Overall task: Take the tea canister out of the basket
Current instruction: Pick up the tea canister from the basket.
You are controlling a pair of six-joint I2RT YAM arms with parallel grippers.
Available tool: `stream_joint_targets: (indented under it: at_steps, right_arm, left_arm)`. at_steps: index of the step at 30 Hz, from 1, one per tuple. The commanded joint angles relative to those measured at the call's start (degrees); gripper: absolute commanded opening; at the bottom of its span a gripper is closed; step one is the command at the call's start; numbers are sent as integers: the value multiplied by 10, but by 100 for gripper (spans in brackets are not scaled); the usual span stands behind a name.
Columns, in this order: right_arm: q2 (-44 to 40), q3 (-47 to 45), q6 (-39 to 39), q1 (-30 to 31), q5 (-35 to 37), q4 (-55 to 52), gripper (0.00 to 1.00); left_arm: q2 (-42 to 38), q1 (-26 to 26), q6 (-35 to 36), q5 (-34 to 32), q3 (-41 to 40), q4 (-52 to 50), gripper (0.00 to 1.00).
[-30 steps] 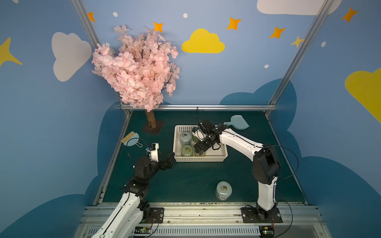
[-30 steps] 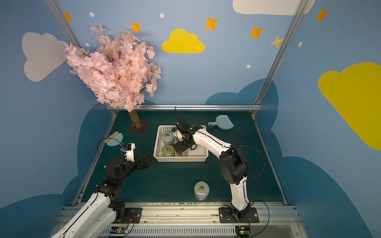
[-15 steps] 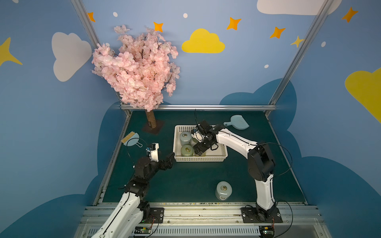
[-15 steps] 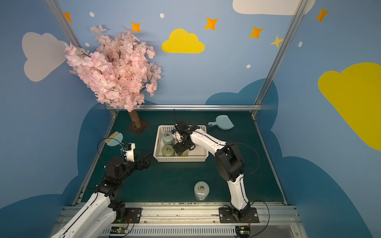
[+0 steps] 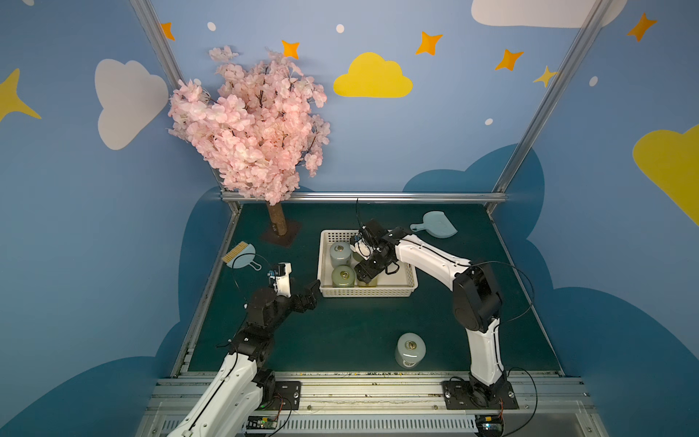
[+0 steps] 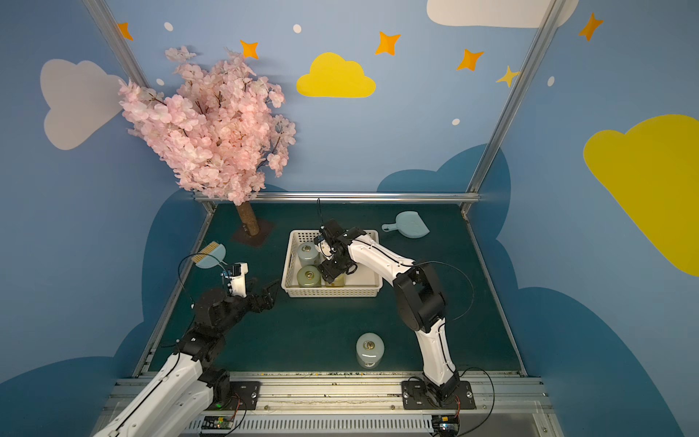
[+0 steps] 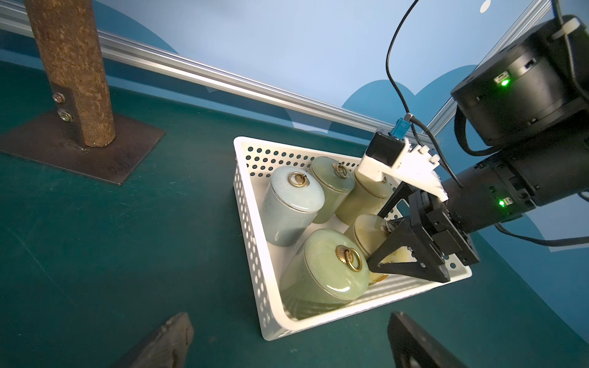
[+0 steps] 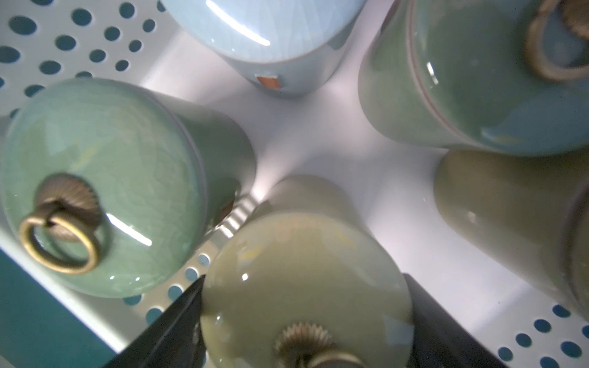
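Observation:
The white perforated basket (image 5: pixel 368 293) (image 6: pixel 333 292) (image 7: pixel 251 223) stands mid-table and holds several lidded canisters. My right gripper (image 5: pixel 366 273) (image 6: pixel 332 273) (image 7: pixel 376 239) (image 8: pixel 304 286) reaches down into it. Its black fingers press on both sides of the lid of a yellow-green tea canister (image 8: pixel 302 280) (image 7: pixel 366 229) by the front wall. Beside that one stand a green canister (image 5: pixel 343 275) (image 7: pixel 331 274) and a pale blue canister (image 5: pixel 339 251) (image 7: pixel 293 204). My left gripper (image 5: pixel 304 291) (image 6: pixel 263 287) (image 7: pixel 288 331) hangs open just outside the basket's front left corner, holding nothing.
Another pale canister (image 5: pixel 409 350) (image 6: pixel 369 350) stands alone on the green table near the front. A pink blossom tree (image 5: pixel 257 125) on a metal foot is at the back left. A blue dustpan (image 5: pixel 435 225) lies at the back right and a small brush (image 5: pixel 242 257) at the left edge.
My right gripper has shifted a little toward the basket's left front and its jaws have closed in onto the yellow-green canister. The left arm has stayed still.

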Motion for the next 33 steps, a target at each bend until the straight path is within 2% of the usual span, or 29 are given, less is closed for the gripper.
stream_joint_targets:
  at_steps: [1,22,33]
  right_arm:
    - [4,14,-2,-1,-3,-19,59]
    - [-78,60,9,-2,40,-56,50]
    - [-107,80,6,-1,48,-88,51]
  left_arm:
    - [-5,-2,8,-2,-2,6,100]
    - [-4,-2,9,-2,-1,6,100]
    - [-5,-2,9,0,-2,6,100]
